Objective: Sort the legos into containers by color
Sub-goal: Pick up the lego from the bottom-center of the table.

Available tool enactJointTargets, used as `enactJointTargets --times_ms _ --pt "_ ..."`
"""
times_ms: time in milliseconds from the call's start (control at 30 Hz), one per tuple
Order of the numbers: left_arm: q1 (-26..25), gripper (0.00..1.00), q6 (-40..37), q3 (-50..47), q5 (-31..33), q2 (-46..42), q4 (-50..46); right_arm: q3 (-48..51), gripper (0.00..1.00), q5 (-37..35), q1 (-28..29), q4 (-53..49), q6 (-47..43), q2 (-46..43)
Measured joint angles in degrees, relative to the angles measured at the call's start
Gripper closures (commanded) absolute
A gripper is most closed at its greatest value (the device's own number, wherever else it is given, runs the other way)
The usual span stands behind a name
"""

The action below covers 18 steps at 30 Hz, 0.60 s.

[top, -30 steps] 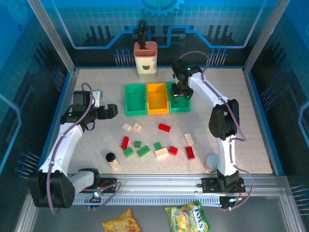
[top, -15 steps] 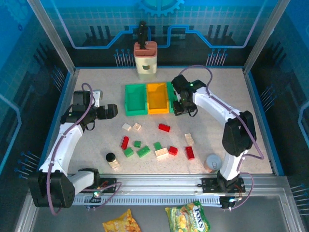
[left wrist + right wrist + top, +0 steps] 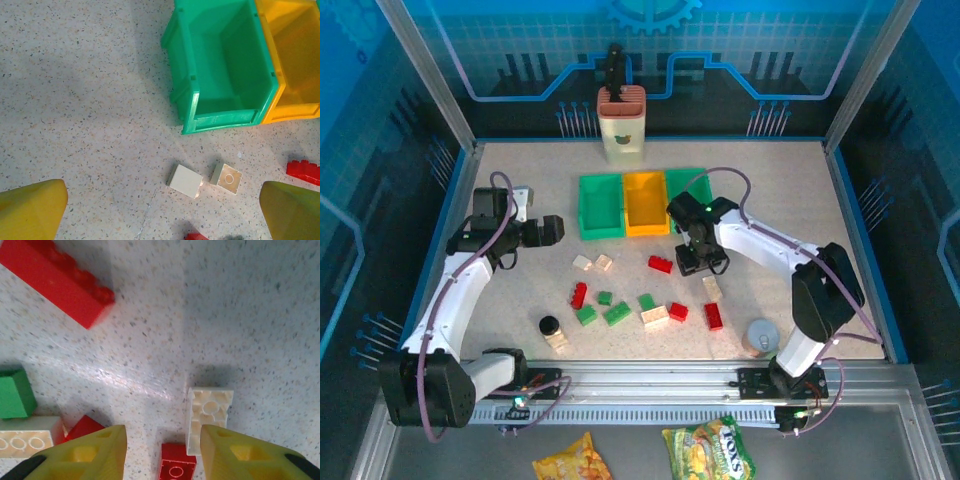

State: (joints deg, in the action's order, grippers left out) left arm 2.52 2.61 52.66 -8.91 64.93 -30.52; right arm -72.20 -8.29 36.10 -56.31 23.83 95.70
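- Main risk, in our judgement: the right end effector [image 3: 162,440] hangs over a tight cluster. The cream brick [image 3: 209,415] lies just beside a long red brick [image 3: 176,462], so closing here could catch both, or a finger could land on the cream one and skid it.
- The cream brick lies hollow side up, so we expect a poorer grip across it.
- The other long red brick [image 3: 55,277] lies apart from the cluster and looks the cleaner pick.
- Colour mix-up is possible: there are three brick colours, but the bins are green [image 3: 601,206], orange-yellow [image 3: 645,203] and green [image 3: 692,180].
- Right end effector: fingers apart, nothing held, and we see no contact with any brick.
- Left end effector [image 3: 162,215]: fingers wide apart and empty. It hovers above the worktop [image 3: 75,100] near two cream bricks [image 3: 185,181], to the left of the left green bin.
- About a dozen legos lie loose on the worktop, in front of the bins.
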Motion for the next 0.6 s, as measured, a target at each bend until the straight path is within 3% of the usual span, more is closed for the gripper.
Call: enactJointTargets --times_ms 400,600 --pt "0.0 0.01 -0.02 0.0 -0.46 0.7 -0.02 8.26 0.57 1.9 0.17 1.84 4.31 -3.02" --pt "0.0 0.01 0.0 0.0 -0.66 0.7 0.0 7.54 0.57 2.78 4.74 1.97 7.32 -4.09"
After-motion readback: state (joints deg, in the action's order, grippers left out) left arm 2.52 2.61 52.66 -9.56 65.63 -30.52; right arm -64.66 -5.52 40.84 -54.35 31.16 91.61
